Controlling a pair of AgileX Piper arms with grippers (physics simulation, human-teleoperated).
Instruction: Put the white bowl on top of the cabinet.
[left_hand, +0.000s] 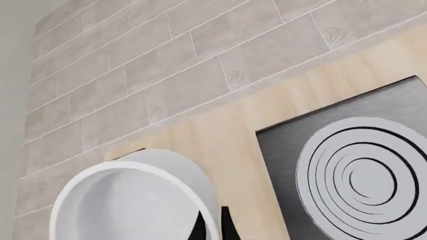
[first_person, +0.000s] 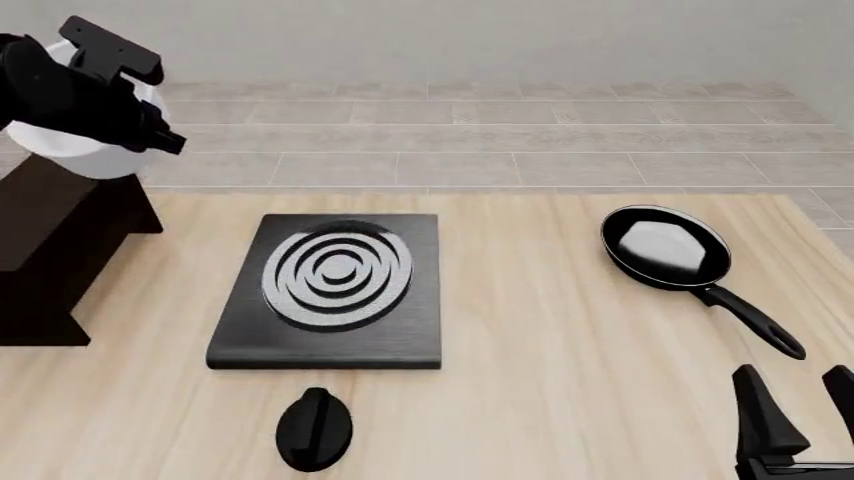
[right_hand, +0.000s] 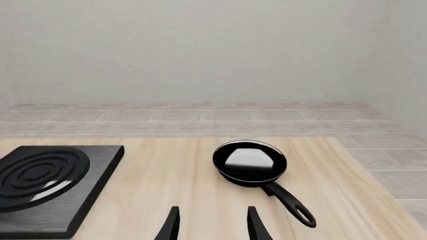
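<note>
The white bowl is at the far left, held over the flat top of the dark cabinet. I cannot tell whether it touches the top. My left gripper is shut on the bowl. In the left wrist view its fingers pinch the wall of the bowl, one inside and one outside. My right gripper is open and empty, low over the table's front right corner. It also shows open in the right wrist view.
A black stove plate with grey rings lies mid-table, and also shows in the wrist views. A black frying pan with a white patch sits at the right. A small black knob-like object lies near the front edge.
</note>
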